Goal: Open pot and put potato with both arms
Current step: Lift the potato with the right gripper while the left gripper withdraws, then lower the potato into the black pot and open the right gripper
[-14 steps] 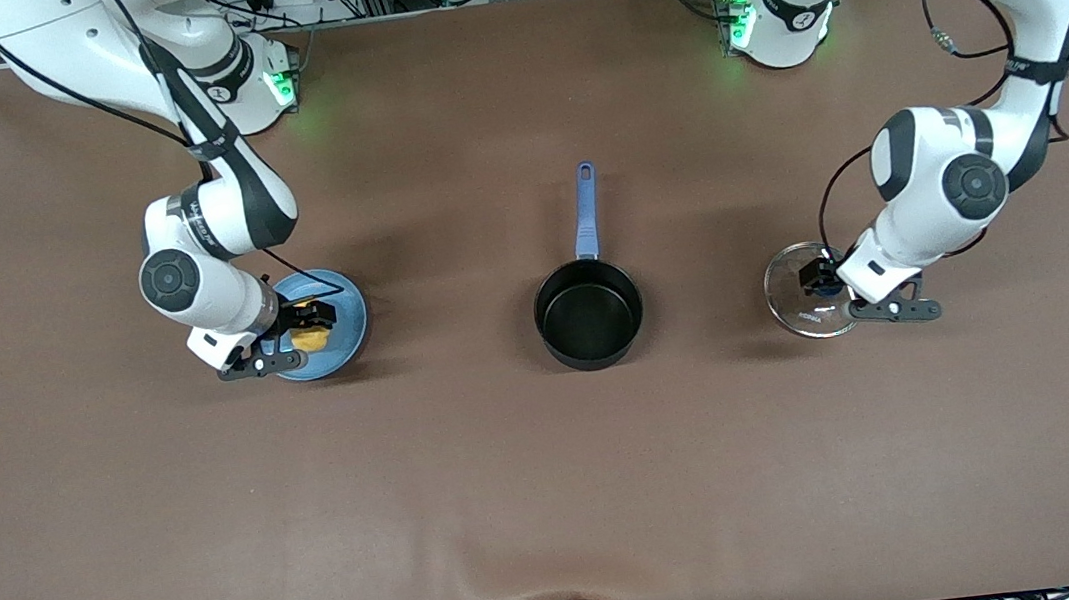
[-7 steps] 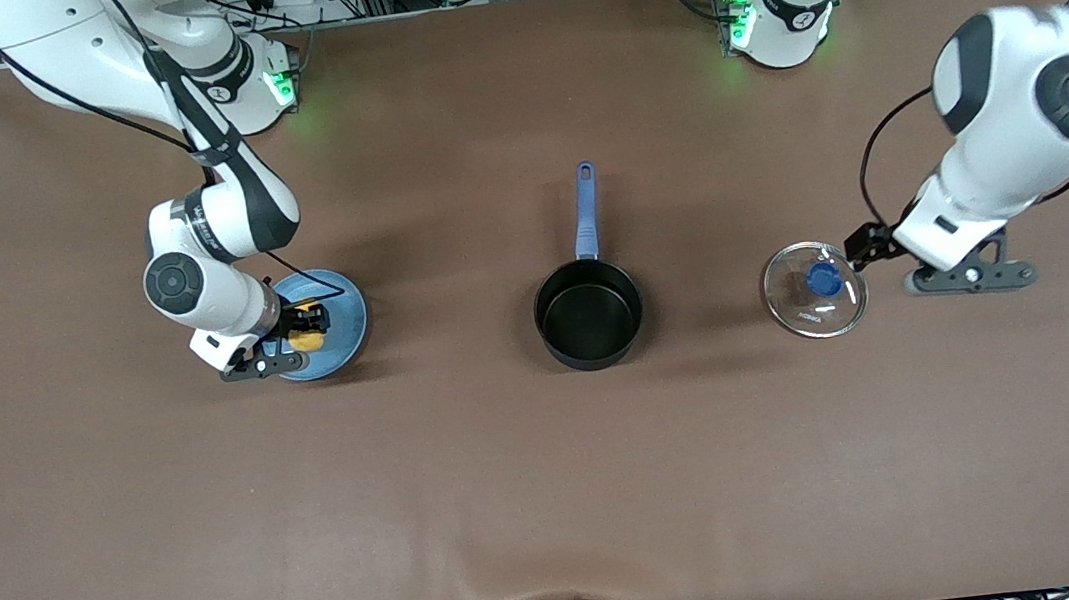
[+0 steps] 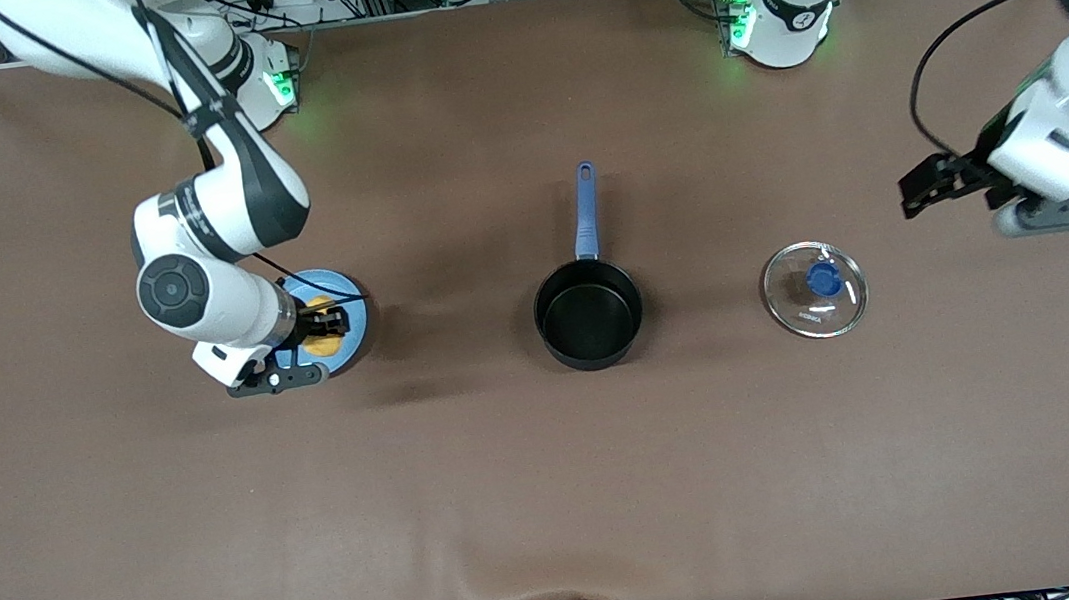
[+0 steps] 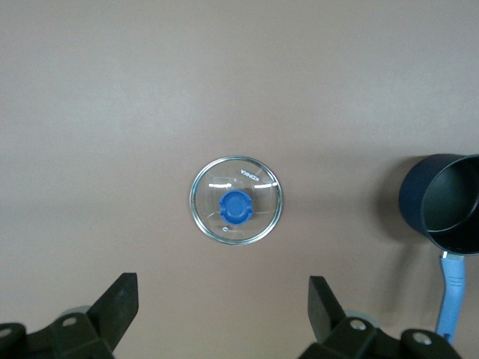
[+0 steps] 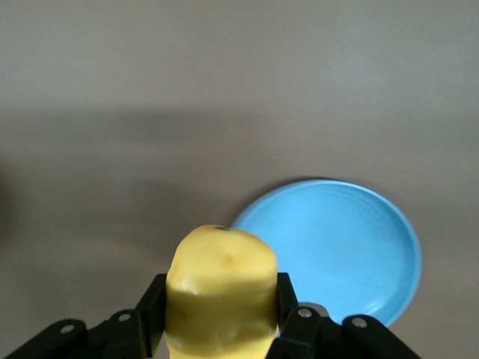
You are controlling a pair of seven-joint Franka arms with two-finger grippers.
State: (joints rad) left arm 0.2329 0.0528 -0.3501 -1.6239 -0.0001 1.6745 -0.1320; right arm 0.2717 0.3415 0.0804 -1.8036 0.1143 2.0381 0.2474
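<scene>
The black pot (image 3: 588,314) stands uncovered mid-table, its blue handle (image 3: 584,209) pointing toward the robots' bases. Its glass lid (image 3: 814,289) with a blue knob lies flat on the table toward the left arm's end. My left gripper (image 3: 915,191) hangs open and empty in the air near that lid (image 4: 254,217), which shows between its fingers (image 4: 223,299) from above. The right gripper (image 3: 326,326) is shut on the yellow potato (image 3: 324,347) and holds it just above the light-blue plate (image 3: 355,346). The right wrist view shows the potato (image 5: 221,292) clamped between both fingers, and the plate (image 5: 337,247) below it.
Brown table cloth covers the whole surface. The pot (image 4: 441,202) also shows at the edge of the left wrist view. Both arm bases stand along the table's edge farthest from the front camera.
The left arm has risen off the lid and drawn back toward its end of the table. The right gripper has shut on the potato and lifted it off the plate.
</scene>
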